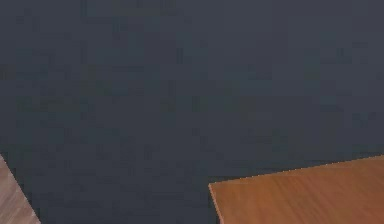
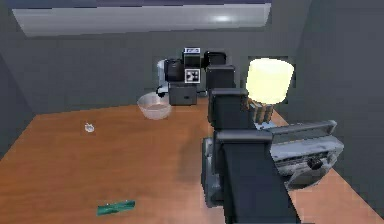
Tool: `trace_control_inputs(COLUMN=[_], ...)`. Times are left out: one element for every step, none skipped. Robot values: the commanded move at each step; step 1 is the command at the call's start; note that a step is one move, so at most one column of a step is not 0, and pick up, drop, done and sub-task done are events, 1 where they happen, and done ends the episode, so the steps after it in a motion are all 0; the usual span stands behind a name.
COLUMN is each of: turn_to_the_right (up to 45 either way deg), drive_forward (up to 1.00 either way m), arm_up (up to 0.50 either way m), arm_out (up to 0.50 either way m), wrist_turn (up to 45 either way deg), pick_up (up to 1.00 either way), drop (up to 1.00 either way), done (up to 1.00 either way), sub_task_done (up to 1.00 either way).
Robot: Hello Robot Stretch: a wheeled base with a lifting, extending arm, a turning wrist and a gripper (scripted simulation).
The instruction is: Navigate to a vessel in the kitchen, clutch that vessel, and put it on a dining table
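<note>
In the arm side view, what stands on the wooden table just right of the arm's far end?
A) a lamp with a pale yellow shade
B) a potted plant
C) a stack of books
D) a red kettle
A: a lamp with a pale yellow shade stands on the wooden table, just right of the arm.

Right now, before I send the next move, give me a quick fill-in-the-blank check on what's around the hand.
1. In the arm side view, the pale bowl stands just ____ of the hand.
2. The lamp with the pale yellow shade stands to the ____ of the arm.
3. The slim green thing lies on the same ____ as the bowl.

Missing words: left; right; table.
</note>
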Motion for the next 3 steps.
trace_control_inputs(turn_to_the_right=[0.0, 0.0, 0.0], drive_forward=[0.00, 0.00, 0.00], arm_up=[-0.02, -0.32, 0.00], arm_out=[0.00, 0.00, 0.00], wrist_turn=[0.0, 0.0, 0.0], pick_up=[0.00, 0.00, 0.00], drop=[0.00, 0.00, 1.00], done=[0.00, 0.00, 0.00], sub_task_done=[0.00, 0.00, 0.00])
